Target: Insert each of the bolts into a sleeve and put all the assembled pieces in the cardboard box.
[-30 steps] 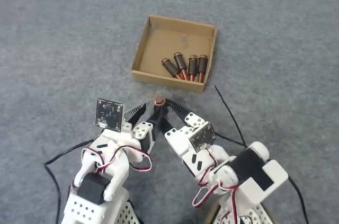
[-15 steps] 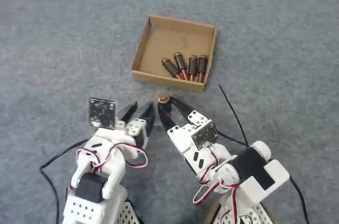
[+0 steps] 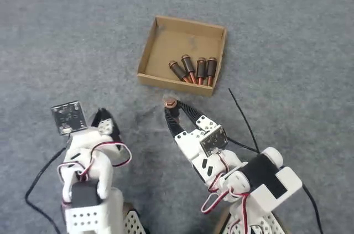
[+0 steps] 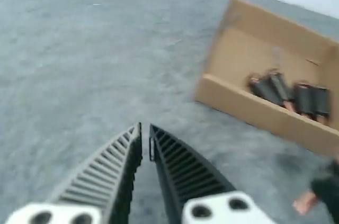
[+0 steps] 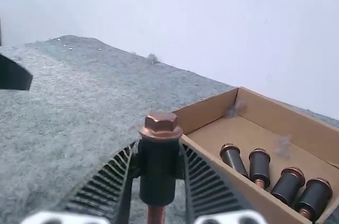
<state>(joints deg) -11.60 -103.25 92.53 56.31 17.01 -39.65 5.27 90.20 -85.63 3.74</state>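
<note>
The right arm's jaws are clamped on a black cylindrical sleeve [image 5: 158, 173] with a copper hex-head bolt [image 5: 161, 124] through it. They hold it just outside the near wall of the shallow brown cardboard box [image 3: 171, 82] on the grey felt tabletop [image 3: 66, 51]. Four similar assembled pieces [image 3: 201, 69] lie side by side inside the box. The left arm's jaws, well apart from the box, are nearly closed with only a thin slit between them, and hold nothing.

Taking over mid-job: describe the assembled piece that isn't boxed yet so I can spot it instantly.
Find the cardboard box on the grey mat. Just outside its arm-side wall, the right hand grips one bolt-in-sleeve piece. Unlike the four pieces lying in the box, it stands upright, copper head on top.
</note>
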